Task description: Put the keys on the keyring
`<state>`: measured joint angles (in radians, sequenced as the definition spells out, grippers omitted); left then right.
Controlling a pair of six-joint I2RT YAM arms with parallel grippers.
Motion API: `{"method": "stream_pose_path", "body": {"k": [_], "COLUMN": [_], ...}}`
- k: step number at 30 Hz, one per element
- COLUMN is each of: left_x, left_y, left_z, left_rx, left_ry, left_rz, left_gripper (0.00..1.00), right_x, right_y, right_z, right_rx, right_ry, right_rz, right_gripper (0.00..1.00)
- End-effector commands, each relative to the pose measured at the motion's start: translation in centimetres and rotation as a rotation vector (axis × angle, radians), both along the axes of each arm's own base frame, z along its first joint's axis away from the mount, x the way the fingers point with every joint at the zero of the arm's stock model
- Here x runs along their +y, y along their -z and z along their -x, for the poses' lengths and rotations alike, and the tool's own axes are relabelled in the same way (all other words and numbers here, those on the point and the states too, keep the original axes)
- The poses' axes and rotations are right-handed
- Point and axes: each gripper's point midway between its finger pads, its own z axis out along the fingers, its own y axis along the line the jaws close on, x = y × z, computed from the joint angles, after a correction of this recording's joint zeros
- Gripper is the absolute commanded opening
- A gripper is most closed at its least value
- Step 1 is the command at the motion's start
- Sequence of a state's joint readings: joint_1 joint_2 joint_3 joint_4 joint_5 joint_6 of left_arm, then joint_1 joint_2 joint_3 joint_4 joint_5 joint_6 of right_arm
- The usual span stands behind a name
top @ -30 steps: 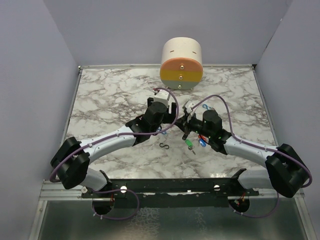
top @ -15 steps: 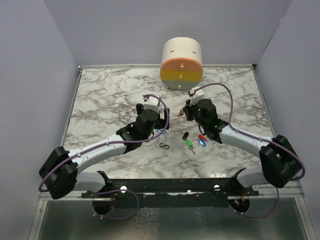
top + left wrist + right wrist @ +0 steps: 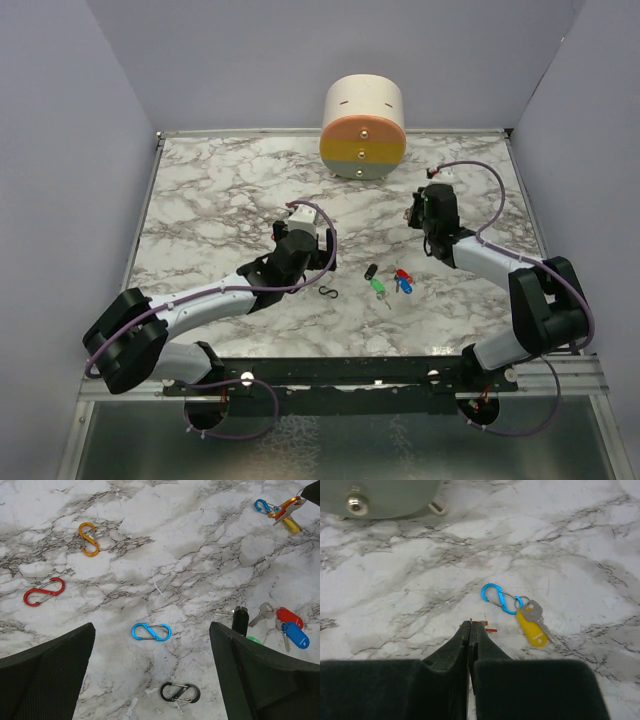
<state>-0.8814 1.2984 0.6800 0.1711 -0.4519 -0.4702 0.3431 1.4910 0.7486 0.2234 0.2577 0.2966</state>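
Four keys lie together on the marble: black point(image 3: 371, 271), green point(image 3: 378, 286), red point(image 3: 403, 274) and blue point(image 3: 405, 286). They also show at the right of the left wrist view, black point(image 3: 240, 620), red point(image 3: 289, 616), blue point(image 3: 296, 635). A yellow key point(image 3: 532, 625) hangs on a blue clip point(image 3: 500, 598) just beyond my right gripper point(image 3: 470, 624). That gripper is shut on a thin orange piece, seemingly a clip seen edge-on. My left gripper point(image 3: 151, 645) is open and empty above a blue clip point(image 3: 151, 631) and a black clip point(image 3: 180, 692).
An orange clip point(image 3: 88, 532) and a red clip point(image 3: 44, 591) lie to the left of the left gripper. A cylinder with orange, yellow and green bands point(image 3: 363, 125) stands at the back; its grey-green face shows in the right wrist view point(image 3: 380, 497).
The two grippers were close together over the keys. My right gripper has moved back and to the right, away from the key pile. My left gripper has drawn back slightly to the left.
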Motion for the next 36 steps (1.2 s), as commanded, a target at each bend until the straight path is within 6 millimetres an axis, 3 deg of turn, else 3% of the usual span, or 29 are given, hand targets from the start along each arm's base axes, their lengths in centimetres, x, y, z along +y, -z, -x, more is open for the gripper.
{"method": "stream_pose_path", "body": {"k": [1,4,5,7,10,22,36], "left_x": [-1.1,-1.0,-1.0,-1.0,-0.9,-0.8,-1.2], "left_y": [-0.6,-0.6,-0.6,-0.6,-0.7,-0.3,1.2], "left_z": [0.1,0.1,0.1,0.2,0.3,0.5,0.5], "left_rx": [-0.011,-0.010,-0.011,-0.011,-0.011,0.002,0.045], "left_ry": [0.024,0.022,0.022,0.022,0.021,0.035,0.048], "left_rz": [0.070,0.070,0.071,0.069,0.069,0.049,0.007], "left_gripper": [0.99,0.99,0.99,0.99,0.99,0.99,0.99], "right_x": [-2.4,-3.2,-3.3,-3.5,-3.2,2.6,3.7], "right_y": [0.5,0.8,0.8,0.6,0.4,2.2,3.2], "right_z": [-1.5,-2.0,-2.0,-2.0,-1.5,6.3,9.9], "right_rx": [0.011,0.018,0.017,0.015,0.021,0.134,0.284], "right_ry": [0.083,0.106,0.116,0.131,0.104,-0.224,-0.309], "right_rz": [-0.065,-0.062,-0.062,-0.065,-0.068,-0.077,-0.053], "right_gripper": [0.01,0.05,0.11,0.40,0.50,0.51,0.49]}}
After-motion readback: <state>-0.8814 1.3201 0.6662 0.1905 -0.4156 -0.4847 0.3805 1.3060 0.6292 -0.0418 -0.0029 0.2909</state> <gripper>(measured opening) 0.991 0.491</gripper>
